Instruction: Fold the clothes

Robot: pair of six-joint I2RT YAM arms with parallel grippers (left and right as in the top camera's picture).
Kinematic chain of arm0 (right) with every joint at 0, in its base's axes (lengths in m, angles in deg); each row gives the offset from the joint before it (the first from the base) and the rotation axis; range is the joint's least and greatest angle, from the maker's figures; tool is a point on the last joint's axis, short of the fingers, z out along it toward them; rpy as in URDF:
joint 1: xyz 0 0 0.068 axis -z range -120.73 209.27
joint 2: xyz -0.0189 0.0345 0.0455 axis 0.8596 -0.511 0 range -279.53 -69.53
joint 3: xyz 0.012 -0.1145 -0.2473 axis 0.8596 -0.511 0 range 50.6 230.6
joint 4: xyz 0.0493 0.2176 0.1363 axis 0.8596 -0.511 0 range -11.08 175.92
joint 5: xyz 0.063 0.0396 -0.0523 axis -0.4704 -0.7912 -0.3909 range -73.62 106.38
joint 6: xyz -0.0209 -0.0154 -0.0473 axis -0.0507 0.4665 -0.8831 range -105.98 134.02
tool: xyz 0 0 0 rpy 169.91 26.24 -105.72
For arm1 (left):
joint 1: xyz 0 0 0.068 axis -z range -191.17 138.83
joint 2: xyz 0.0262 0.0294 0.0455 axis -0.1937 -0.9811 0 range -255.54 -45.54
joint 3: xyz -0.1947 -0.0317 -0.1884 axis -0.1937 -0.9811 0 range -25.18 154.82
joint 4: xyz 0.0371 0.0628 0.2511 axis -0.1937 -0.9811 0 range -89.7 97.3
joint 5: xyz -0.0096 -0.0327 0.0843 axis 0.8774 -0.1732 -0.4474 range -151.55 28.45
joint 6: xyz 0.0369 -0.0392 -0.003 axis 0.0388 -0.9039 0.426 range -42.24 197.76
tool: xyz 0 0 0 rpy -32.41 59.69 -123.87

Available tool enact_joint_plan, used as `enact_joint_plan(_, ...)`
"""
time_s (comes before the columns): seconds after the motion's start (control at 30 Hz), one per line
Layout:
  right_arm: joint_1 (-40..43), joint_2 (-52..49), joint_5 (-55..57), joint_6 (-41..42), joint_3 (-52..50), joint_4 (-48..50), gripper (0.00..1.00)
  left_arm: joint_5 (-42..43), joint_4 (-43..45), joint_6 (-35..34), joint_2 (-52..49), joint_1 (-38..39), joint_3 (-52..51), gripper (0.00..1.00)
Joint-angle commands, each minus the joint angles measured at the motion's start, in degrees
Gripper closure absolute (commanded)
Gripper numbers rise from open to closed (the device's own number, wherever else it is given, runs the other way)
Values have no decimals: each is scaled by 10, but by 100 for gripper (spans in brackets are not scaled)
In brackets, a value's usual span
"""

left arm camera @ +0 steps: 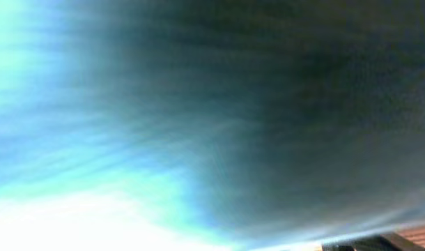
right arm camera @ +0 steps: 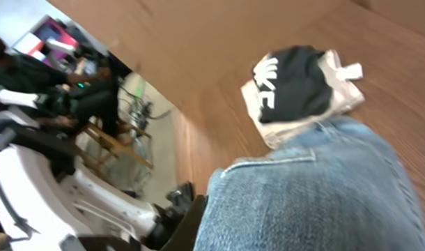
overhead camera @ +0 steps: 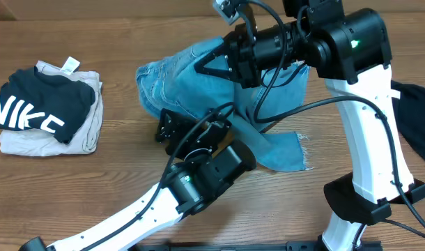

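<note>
The light-blue jeans (overhead camera: 178,77) lie bunched in the middle of the table, with a frayed leg hem (overhead camera: 296,150) spread toward the front. My right gripper (overhead camera: 209,67) is shut on a fold of the jeans and holds it raised. In the right wrist view the denim (right arm camera: 317,195) covers the jaws, and only one dark finger (right arm camera: 191,223) shows. My left gripper (overhead camera: 164,132) stands open at the jeans' front-left edge, holding nothing. Blurred denim (left arm camera: 198,104) fills the left wrist view. A black NIKE top (overhead camera: 38,104) lies folded on a beige garment (overhead camera: 87,132) at the left.
A black garment (overhead camera: 414,111) lies at the table's right edge behind the right arm's white base (overhead camera: 369,195). The folded stack also shows in the right wrist view, as the NIKE top (right arm camera: 292,80) on the beige garment (right arm camera: 338,90). Bare wood (overhead camera: 115,181) lies between the stack and the jeans.
</note>
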Motion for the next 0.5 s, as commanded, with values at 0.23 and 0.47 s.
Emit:
enact_joint_plan(0.23,0,20,-146,115,28,94,96,-140,61,46,-64,4,3,7)
enact_joint_plan(0.47,0,20,-75,114,28,74,96,-199,126,79,-52,3,3,65)
